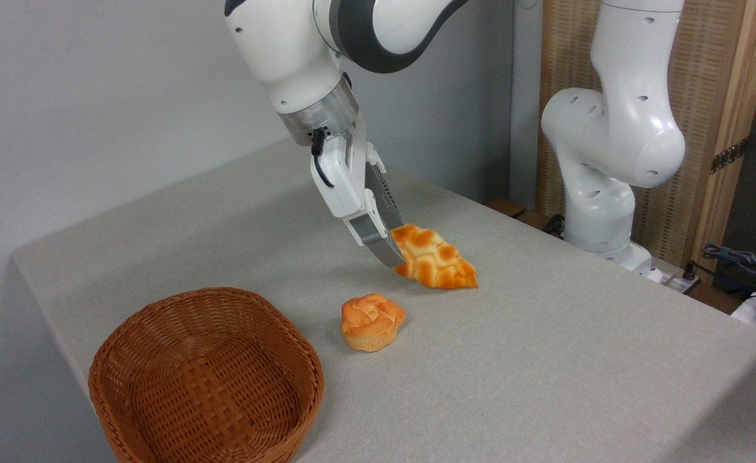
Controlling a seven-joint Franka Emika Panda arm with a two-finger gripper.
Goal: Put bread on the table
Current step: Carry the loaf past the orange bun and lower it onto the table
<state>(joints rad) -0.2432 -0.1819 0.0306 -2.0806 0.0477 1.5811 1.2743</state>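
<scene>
Bread (438, 258) is what our claw (392, 256) meets: we see its fingers (378, 239) slant down to the loaf's left end, though we cannot judge how wide the gap between them is, or whether they pinch that end. The loaf's pointed right end seems to rest on the table (545, 360), while the left end looks slightly raised.

Nearest to us, at the lower left, we see a brown wicker basket (207, 379) sitting on the table with nothing visible inside it. Just beyond it, to the right, a small round orange bun (371, 320) sits on the cloth, apart from the basket and a little in front of the loaf, not touching either. Nothing lies between the bun and the loaf.

We see the loaf as braided and tapered, pale golden with orange-brown toasted patches across its top. Behind it, the white arm (609, 135) rises from its base at the table's far right edge.
</scene>
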